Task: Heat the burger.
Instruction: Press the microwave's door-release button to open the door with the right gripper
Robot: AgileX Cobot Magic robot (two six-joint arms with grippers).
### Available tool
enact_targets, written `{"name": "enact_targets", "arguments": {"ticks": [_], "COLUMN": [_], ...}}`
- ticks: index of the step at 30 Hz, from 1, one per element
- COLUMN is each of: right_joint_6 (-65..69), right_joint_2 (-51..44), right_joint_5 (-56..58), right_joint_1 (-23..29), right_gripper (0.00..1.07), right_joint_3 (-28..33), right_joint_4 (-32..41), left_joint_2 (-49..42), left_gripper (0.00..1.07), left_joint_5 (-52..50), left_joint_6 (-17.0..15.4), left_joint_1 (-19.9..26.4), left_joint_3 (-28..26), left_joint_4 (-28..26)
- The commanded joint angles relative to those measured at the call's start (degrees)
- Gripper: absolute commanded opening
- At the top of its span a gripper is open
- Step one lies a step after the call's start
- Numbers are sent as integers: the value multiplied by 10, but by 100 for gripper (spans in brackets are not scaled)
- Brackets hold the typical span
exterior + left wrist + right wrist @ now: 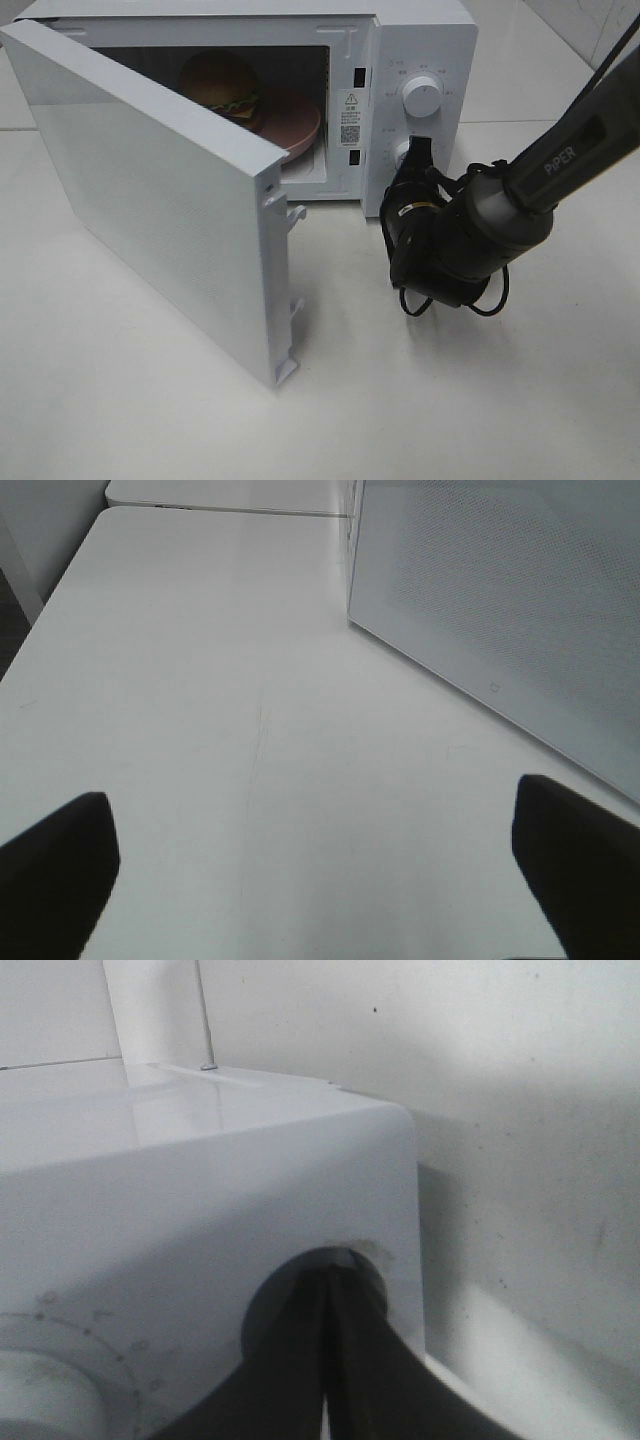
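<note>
The burger [222, 85] sits at the far side of the scene, inside the cavity of the microwave [420, 30], resting on a round pink plate [300, 128] towards the right of that cavity. Nearest, the white worktop [150, 400] lies bare across the front. Over its left part hangs the left gripper [312, 810], seen only from its own wrist camera. Its two dark fingers [60, 865] are spread wide with nothing between them, and the face of the microwave door is close by. That door [150, 190] is swung wide open, hinged on the left, with its free latch edge pointing to the near side. Further back on the right, the right arm [560, 165] reaches in from the right edge, a black cable [490, 300] looping beneath its wrist. The right gripper [418, 152] is closed, its fingers pressed together with no gap, and its tips are at the lower knob [404, 156] on the microwave's control panel. The frames do not show whether they touch it. The upper knob [421, 97] stands free just above.
</note>
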Motion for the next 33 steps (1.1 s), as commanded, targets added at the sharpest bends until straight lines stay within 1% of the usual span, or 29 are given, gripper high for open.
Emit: {"name": "enact_targets", "arguments": {"ticks": [1, 3, 6, 8, 15, 18, 19, 21, 27, 33], "right_joint_6": [6, 6, 6, 10, -5, -10, -19, -25, -40, -66], "right_joint_2": [-3, -6, -6, -13, -29, -38, -46, -48, -62, -77], "right_joint_5": [-84, -80, -77, -46, -36, -29, -28, -29, 17, 26], "right_joint_1": [-26, -25, -24, -15, -4, -1, 2, 2, 3, 3], "right_gripper": [0, 0, 0, 0, 0, 0, 0, 0, 0, 0], "right_joint_3": [-36, -22, -19, -7, 12, 26, 40, 45, 67, 89], "right_joint_4": [-93, -93, -93, -88, -74, -72, -60, -56, -65, -65], "left_joint_2": [-5, -5, -5, -5, -5, -5, -5, -5, -5, -5], "left_gripper": [101, 101, 101, 101, 101, 101, 101, 101, 101, 101], "left_joint_5": [-7, -7, -7, -7, -7, -7, -7, -7, -7, -7], "left_joint_6": [-2, -2, -2, -2, -2, -2, -2, -2, -2, -2], "left_joint_1": [0, 0, 0, 0, 0, 0, 0, 0, 0, 0], "left_joint_3": [1, 1, 1, 1, 1, 1, 1, 1, 1, 1], "left_joint_4": [-2, -2, -2, -2, -2, -2, -2, -2, -2, -2]}}
